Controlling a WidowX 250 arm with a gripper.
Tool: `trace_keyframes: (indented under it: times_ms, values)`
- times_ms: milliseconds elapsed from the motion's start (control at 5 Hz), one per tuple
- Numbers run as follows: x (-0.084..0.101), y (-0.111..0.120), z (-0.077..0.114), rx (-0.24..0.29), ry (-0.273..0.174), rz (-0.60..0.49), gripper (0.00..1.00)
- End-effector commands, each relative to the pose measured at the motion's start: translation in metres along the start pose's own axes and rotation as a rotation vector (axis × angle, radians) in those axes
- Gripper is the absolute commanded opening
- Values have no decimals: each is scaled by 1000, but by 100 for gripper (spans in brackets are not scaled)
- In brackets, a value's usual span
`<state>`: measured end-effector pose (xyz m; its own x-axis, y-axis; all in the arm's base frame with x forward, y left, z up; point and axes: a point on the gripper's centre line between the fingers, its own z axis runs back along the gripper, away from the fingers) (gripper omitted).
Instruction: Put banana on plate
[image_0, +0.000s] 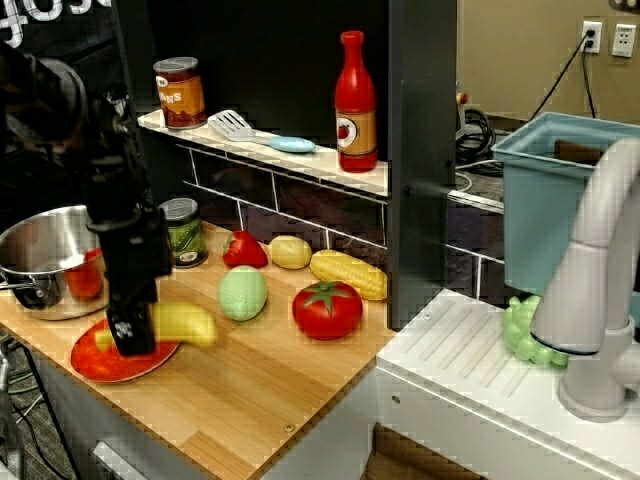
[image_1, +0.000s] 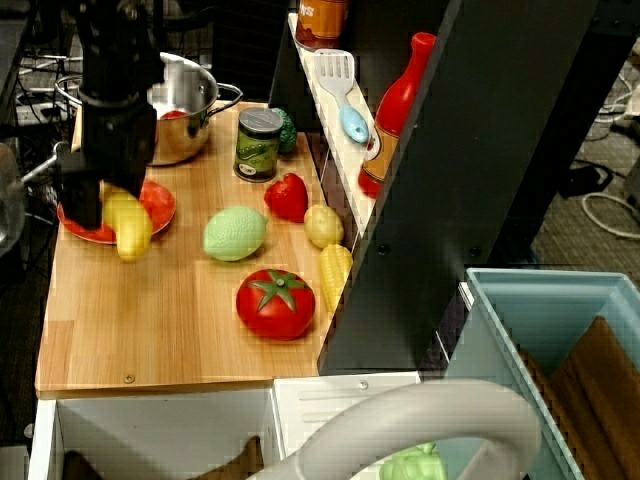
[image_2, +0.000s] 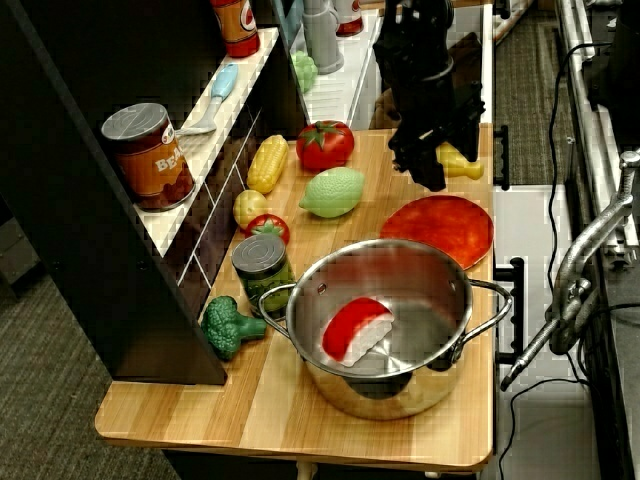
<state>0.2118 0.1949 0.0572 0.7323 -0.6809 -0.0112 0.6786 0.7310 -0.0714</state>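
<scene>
The yellow banana (image_0: 188, 323) lies crosswise between my gripper's fingers, its long end sticking out toward the green lemon. My black gripper (image_0: 132, 338) is shut on it, low over the red-orange plate (image_0: 100, 365) at the board's front left corner. From above, the banana (image_1: 130, 228) hangs over the plate's (image_1: 155, 203) front rim, below the gripper (image_1: 95, 205). From behind, the banana (image_2: 460, 161) shows just beyond the plate (image_2: 440, 230), beside the gripper (image_2: 428, 170). The frames do not show whether the banana touches the plate.
A steel pot (image_0: 40, 255) holding a red-and-white toy stands left of the plate. A green can (image_0: 183, 232), red pepper (image_0: 244, 250), pale green lemon (image_0: 243, 293), tomato (image_0: 327, 309) and corn cob (image_0: 348, 274) lie on the board. A shelf (image_0: 300, 160) and dark upright stand behind.
</scene>
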Motion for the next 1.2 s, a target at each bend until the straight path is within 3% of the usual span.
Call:
trace_keyframes:
  times_ms: [0, 400, 1000]
  values:
    - [-7, 12, 15, 41, 2, 8, 0]
    - [-5, 28, 2, 105, 28, -16, 0]
    - [-12, 37, 0, 89, 70, -121, 0]
